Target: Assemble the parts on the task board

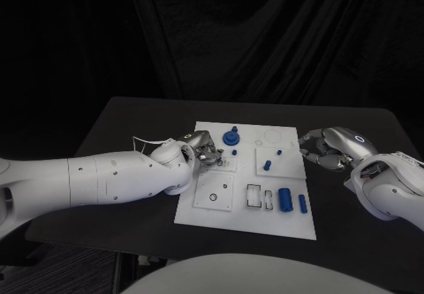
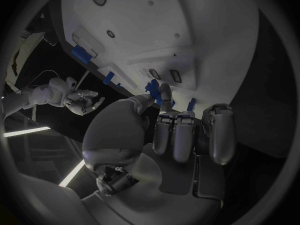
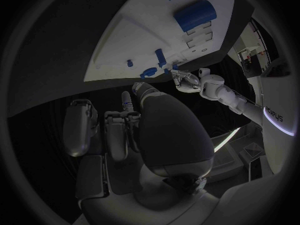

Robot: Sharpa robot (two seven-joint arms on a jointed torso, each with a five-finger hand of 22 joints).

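Two smooth blue cylinders [image 1: 285,199] lie at the near right of the flat white task board [image 1: 199,211] on the matte black counter [image 1: 115,128]. Farther, the left hand [image 1: 202,149] reaches over the board, fingers [image 2: 164,92] pinching a small blue part [image 2: 153,87]. Right hand [image 1: 329,149] hovers off the board's right edge, fingers curled, empty.

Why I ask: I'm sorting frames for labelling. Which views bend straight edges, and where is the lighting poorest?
Head view: task board edges run straight and it is brightly lit against the dark table and backdrop. Left wrist view: fisheye curves the board's rim; left hand is dim. Right wrist view: same curving; right hand is in shadow, with bright light strips behind.
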